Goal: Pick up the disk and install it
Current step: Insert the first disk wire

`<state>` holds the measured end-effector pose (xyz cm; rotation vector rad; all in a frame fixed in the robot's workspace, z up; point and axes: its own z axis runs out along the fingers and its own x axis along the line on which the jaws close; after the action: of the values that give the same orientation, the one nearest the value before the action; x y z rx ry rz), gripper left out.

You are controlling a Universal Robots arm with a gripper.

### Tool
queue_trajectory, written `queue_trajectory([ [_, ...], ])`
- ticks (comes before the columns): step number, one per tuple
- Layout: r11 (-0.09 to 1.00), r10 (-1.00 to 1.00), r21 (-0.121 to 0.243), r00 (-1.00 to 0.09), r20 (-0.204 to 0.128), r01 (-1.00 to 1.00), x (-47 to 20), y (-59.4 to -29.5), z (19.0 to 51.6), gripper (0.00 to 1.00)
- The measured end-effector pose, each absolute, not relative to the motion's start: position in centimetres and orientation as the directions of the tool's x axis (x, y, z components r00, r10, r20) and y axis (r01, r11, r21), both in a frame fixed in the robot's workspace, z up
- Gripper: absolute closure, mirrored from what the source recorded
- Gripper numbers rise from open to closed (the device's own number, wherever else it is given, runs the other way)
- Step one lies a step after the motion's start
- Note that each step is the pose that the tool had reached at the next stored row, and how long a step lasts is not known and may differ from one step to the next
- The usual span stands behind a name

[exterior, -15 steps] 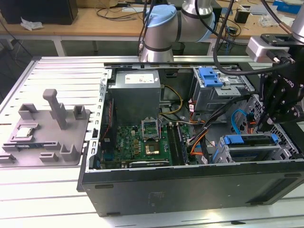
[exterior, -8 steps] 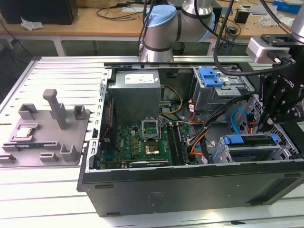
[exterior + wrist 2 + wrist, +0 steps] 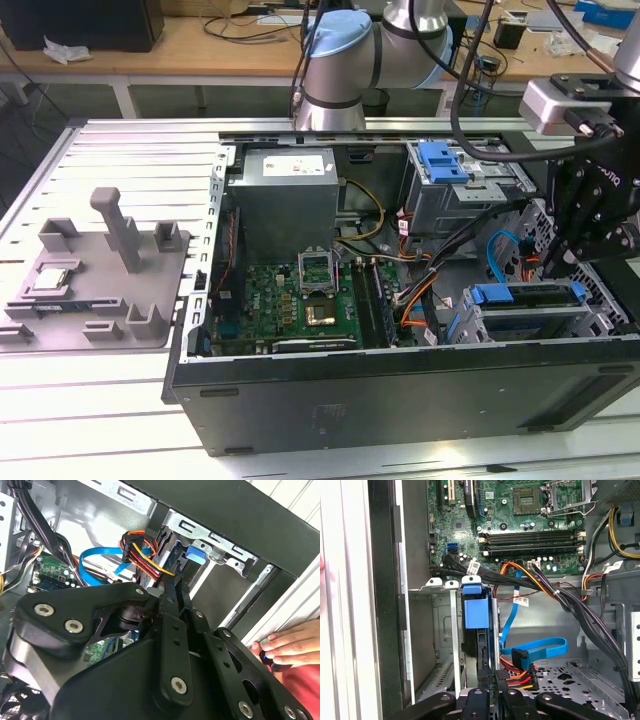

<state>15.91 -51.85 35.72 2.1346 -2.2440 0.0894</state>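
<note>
Showing its blue bracket, the disk [image 3: 472,607] sits in the drive cage [image 3: 445,630] beside the clenched claw [image 3: 487,647].

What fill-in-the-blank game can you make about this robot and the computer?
The disk is framed in ___ plastic.
The motherboard is coloured ___.
The gripper is nearest to the ___.
Missing words: blue, green, disk.
</note>
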Motion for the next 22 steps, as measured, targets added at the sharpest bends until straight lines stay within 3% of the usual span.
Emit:
queue_trajectory([
  [22,0.016,-0.997,-0.02,-0.017,0.071,-1.0,15.63,-52.05,35.48,0.84],
])
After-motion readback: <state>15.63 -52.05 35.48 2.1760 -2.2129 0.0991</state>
